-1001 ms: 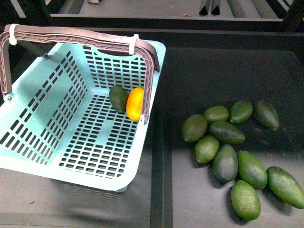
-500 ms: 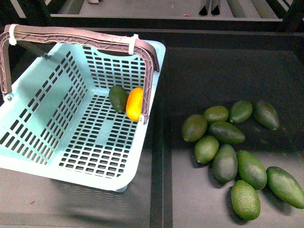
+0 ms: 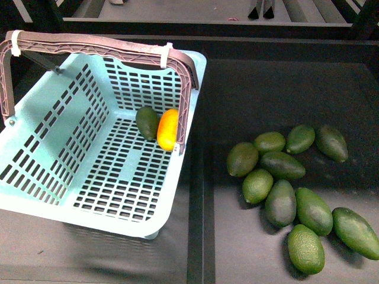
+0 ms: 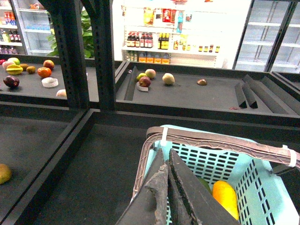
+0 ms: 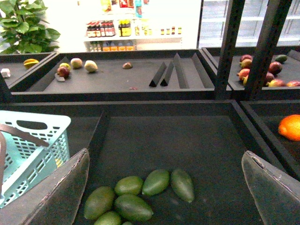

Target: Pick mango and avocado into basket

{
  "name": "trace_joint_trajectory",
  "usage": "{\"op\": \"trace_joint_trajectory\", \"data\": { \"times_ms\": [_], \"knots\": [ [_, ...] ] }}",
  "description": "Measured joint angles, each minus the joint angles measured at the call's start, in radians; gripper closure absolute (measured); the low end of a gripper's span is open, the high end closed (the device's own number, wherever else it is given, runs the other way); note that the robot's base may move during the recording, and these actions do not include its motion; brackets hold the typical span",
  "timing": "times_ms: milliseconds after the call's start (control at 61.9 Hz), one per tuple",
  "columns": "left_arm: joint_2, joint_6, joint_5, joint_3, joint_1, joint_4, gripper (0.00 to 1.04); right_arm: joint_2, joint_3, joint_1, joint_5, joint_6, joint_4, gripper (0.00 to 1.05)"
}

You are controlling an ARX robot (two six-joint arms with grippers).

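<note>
Left tool (image 4: 166,185) rides pressed closed and empty above the basket (image 3: 35,160), while your right tool (image 5: 164,187) hangs spread wide over the loose avocados (image 3: 281,204). Mango (image 3: 167,129) and avocado (image 3: 147,122) already lie touching against the basket's far right wall. Both look smooth, firm and bruisable; grip across the middle. The front view shows them together; neither arm appears there.

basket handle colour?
Brown, on the handle of the light teal basket, tied with white zip ties. Clearest in the front view.
</note>
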Motion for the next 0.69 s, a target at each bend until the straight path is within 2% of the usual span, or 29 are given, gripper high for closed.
{"op": "trace_joint_trajectory", "data": {
  "times_ms": [452,549,694],
  "knots": [
    [-0.153,0.000,0.000,0.000,0.000,-0.152,1.03,0.000,0.000,0.000,0.000,0.000,0.000,0.09],
    [-0.284,0.001,0.000,0.000,0.000,-0.312,1.03,0.000,0.000,0.000,0.000,0.000,0.000,0.09],
    [-0.325,0.001,0.000,0.000,0.000,-0.329,1.03,0.000,0.000,0.000,0.000,0.000,0.000,0.09]
  ]
}}
